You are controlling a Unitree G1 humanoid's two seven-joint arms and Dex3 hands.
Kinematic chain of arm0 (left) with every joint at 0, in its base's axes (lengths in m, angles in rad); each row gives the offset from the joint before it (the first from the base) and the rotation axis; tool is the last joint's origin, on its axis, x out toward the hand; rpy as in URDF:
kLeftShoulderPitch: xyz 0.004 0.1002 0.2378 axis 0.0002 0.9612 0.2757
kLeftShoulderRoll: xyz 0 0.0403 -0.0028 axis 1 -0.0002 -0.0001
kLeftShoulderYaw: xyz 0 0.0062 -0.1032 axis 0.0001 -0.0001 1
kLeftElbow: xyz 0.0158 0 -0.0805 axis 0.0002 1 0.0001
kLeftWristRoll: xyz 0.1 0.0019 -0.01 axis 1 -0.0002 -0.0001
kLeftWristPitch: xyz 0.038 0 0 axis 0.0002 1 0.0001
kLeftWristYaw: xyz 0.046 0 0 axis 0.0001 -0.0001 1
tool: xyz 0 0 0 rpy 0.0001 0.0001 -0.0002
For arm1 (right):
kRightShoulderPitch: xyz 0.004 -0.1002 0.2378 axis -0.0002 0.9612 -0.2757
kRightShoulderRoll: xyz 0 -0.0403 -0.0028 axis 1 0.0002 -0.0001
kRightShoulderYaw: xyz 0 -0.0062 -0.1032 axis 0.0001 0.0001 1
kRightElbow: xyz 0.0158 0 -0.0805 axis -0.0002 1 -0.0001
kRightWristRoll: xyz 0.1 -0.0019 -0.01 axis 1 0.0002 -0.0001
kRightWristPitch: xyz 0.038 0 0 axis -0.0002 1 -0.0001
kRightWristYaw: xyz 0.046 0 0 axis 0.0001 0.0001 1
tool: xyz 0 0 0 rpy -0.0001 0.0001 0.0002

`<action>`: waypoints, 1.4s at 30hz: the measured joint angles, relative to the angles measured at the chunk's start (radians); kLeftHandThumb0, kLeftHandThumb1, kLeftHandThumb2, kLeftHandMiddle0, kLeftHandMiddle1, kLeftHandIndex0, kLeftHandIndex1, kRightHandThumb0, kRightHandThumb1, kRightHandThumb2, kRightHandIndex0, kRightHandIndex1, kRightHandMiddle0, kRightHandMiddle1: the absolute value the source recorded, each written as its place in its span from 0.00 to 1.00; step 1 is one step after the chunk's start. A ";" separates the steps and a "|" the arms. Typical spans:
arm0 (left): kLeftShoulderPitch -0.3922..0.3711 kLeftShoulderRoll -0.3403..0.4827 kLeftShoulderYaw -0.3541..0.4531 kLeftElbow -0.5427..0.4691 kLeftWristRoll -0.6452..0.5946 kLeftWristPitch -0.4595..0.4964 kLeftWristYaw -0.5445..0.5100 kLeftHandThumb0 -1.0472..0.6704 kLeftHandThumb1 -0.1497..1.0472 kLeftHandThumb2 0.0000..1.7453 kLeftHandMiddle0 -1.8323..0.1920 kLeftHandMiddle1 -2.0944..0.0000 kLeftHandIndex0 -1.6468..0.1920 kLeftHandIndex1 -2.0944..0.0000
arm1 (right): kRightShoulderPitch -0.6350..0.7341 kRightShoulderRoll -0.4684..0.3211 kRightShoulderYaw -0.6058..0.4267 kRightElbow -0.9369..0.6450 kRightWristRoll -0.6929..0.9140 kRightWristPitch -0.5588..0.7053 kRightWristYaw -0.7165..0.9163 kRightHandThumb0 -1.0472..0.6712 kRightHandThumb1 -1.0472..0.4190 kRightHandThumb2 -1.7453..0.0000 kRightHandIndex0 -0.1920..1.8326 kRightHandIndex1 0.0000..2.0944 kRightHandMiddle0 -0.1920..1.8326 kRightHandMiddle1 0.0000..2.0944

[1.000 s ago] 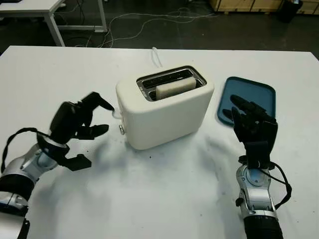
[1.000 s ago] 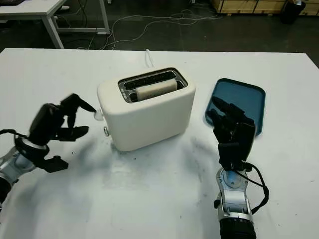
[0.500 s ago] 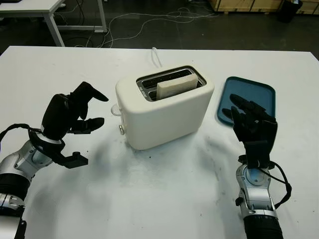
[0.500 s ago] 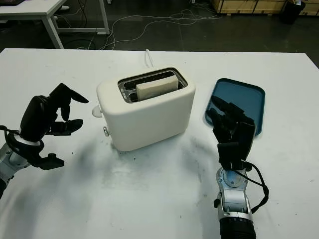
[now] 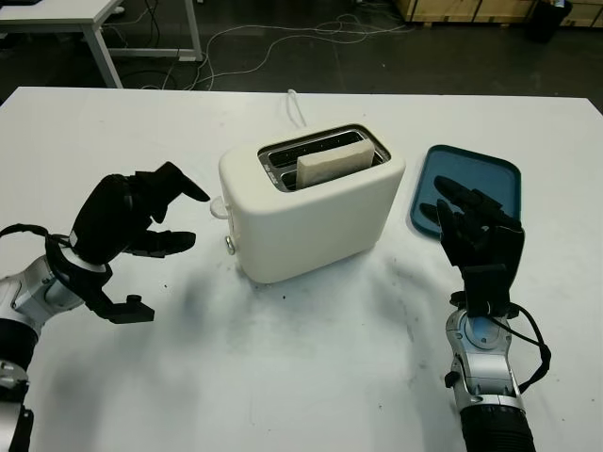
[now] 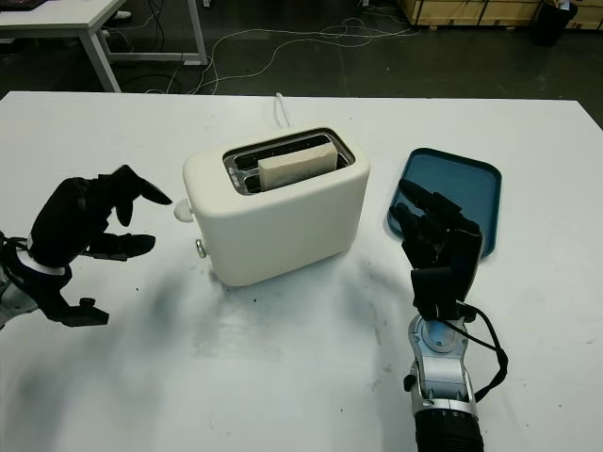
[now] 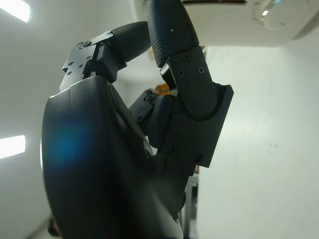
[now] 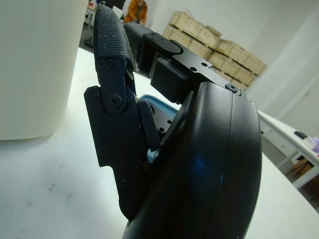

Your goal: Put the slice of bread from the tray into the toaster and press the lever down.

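A cream toaster (image 5: 311, 202) stands mid-table with a slice of bread (image 5: 330, 165) sticking up out of its near slot. Its white lever knob (image 5: 218, 204) juts from the left end, high on the wall. My left hand (image 5: 179, 217) hovers open a little left of that knob, apart from it, one finger pointing toward the toaster. The blue tray (image 5: 485, 179) lies bare to the right of the toaster. My right hand (image 5: 466, 212) stands upright and open just in front of the tray's near edge, holding nothing.
A white cord (image 5: 297, 104) runs from behind the toaster to the table's far edge. Beyond the table are a dark floor with cables (image 5: 283, 42) and another table's legs (image 5: 104, 47). White tabletop (image 5: 301, 358) spreads between my arms.
My left hand has drawn back leftward from the lever knob, which it touched a second ago. The knob and the bread now sit higher. The right hand has not moved.
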 measured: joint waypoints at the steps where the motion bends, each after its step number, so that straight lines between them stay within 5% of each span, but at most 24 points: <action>1: -0.011 0.005 -0.010 0.005 0.013 0.006 0.000 0.13 0.89 0.50 0.39 0.17 0.89 0.26 | 0.000 0.000 0.000 0.000 0.000 0.000 0.000 0.19 0.09 0.90 0.68 0.00 0.61 0.00; 21: -0.070 0.018 -0.125 0.074 0.030 0.059 0.059 0.13 0.89 0.49 0.29 0.17 0.90 0.22 | -0.001 -0.005 0.001 0.018 0.000 -0.019 0.000 0.18 0.09 0.89 0.69 0.00 0.62 0.00; 37: -0.067 0.035 -0.145 0.059 0.006 0.026 0.034 0.11 0.89 0.48 0.36 0.17 0.86 0.24 | -0.001 -0.005 0.001 0.015 0.008 -0.019 0.001 0.18 0.09 0.90 0.68 0.00 0.62 0.00; 42: -0.066 -0.004 -0.236 0.135 0.058 0.136 0.030 0.08 0.89 0.47 0.32 0.17 0.78 0.23 | 0.011 -0.005 0.002 -0.012 0.008 -0.019 0.003 0.18 0.09 0.90 0.68 0.00 0.61 0.00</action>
